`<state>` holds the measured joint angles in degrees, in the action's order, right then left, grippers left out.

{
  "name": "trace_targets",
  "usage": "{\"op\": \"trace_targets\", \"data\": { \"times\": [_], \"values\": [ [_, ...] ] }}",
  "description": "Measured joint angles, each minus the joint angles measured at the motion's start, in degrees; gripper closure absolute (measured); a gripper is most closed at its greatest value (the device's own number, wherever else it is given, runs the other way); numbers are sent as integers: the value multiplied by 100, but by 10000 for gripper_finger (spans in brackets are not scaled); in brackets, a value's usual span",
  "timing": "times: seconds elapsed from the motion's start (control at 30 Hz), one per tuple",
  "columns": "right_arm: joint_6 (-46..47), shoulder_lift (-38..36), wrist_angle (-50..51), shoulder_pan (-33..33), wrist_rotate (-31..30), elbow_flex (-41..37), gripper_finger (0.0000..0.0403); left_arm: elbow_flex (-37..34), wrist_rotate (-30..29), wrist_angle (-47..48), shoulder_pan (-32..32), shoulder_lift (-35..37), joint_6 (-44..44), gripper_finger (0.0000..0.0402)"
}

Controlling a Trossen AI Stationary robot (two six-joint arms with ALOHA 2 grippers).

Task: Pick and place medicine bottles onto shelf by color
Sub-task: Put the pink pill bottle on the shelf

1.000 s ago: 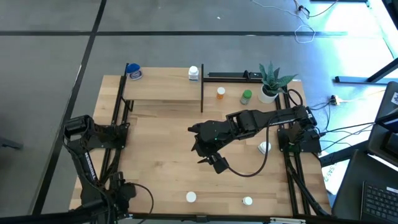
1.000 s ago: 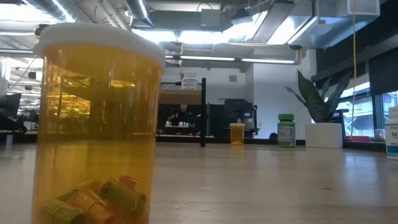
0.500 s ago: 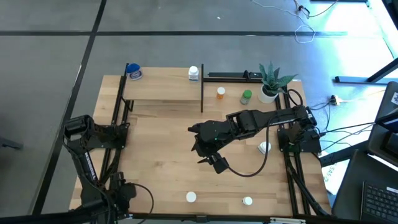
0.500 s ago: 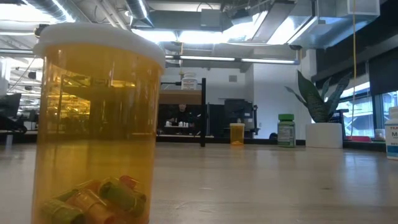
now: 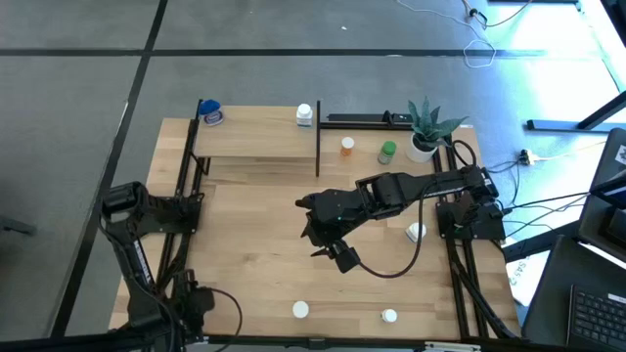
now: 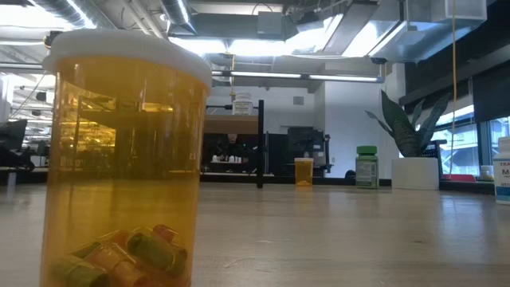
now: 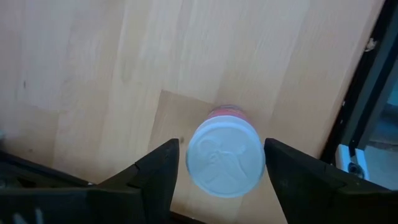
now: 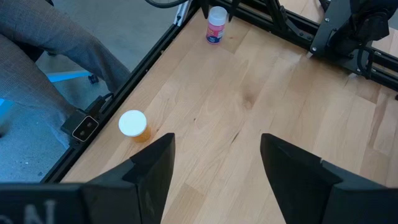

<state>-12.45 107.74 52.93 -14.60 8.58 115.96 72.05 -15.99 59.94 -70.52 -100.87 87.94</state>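
- Looking across pale wooden table (image 5: 254,215), with shelf (image 5: 254,142) at far side carrying blue bottle (image 5: 210,114) and white bottle (image 5: 305,115).
- Poising left gripper (image 7: 221,171), fingers spread and empty, over pink bottle (image 7: 225,155) by near left table edge; judging a pick as beginning.
- Calling next for lowering, closing, lifting.
- Hanging right gripper (image 8: 214,180) open, empty, over mid-table.
- Standing upright, small, round, white-capped, pink-bodied.

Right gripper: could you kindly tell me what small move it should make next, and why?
Probably swing toward the orange bottle by the table edge and lower over it: the right gripper is open, empty, and aimed beside that bottle, which stands off the shelf. The left gripper waits, open, around a pink bottle.
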Motion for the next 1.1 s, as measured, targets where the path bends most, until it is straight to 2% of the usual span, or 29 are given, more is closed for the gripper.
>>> {"op": "trace_targets", "data": {
  "times": [0.37, 0.73, 1.1],
  "values": [
    [1, 0, 0, 1, 0, 0, 164, 0, 50, -2, 2, -87, 8, 176],
    [1, 0, 0, 1, 0, 0, 164, 0, 20, 92, 2, -87, 7, 230],
    [1, 0, 0, 1, 0, 0, 164, 1, 61, 120, 136, -62, 163, 235]
  ]
}}
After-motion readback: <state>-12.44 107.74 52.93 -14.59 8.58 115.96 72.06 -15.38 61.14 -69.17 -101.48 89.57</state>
